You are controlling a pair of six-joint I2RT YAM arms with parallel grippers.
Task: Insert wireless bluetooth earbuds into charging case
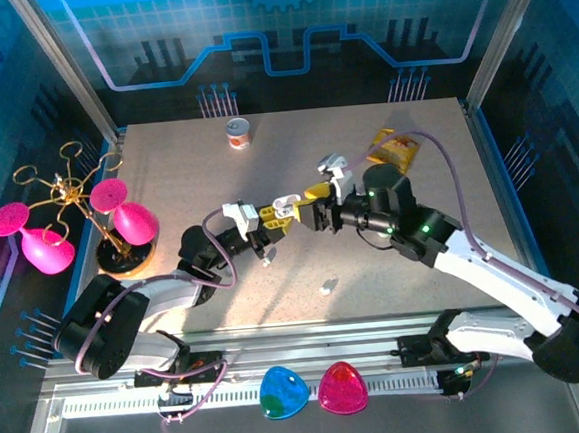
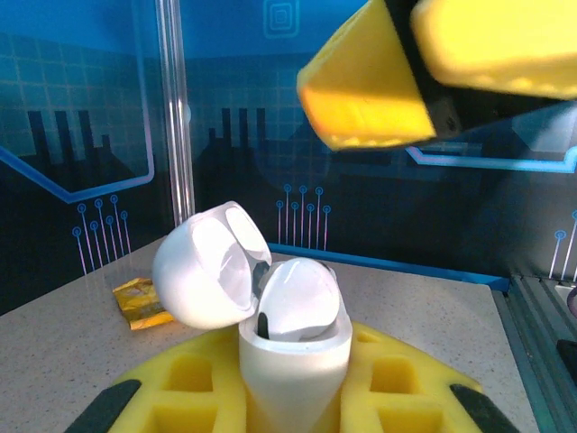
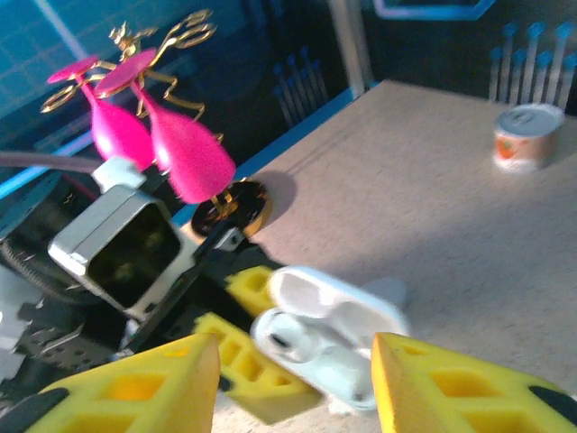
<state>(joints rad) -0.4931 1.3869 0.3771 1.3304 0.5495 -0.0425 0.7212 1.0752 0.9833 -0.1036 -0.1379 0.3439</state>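
Observation:
My left gripper [image 1: 270, 221] is shut on a white charging case [image 1: 287, 205], holding it above the table's middle. In the left wrist view the case [image 2: 294, 361] stands upright between the yellow fingers [image 2: 397, 383]. Its lid [image 2: 203, 268] is flipped open to the left, and one white earbud [image 2: 299, 302] sits in it. My right gripper [image 1: 312, 207] is open just right of the case. In the right wrist view its yellow fingertips [image 3: 144, 388] stand wide on either side of the case [image 3: 338, 338]. Two loose earbuds [image 1: 326, 289] [image 1: 265, 263] lie on the table.
A gold stand with pink glasses [image 1: 120, 225] is at the left edge. A small can [image 1: 239, 133] stands at the back, and a yellow packet [image 1: 396, 148] lies at the back right. A blue case [image 1: 283, 392] and a pink case [image 1: 342, 388] rest on the front rail.

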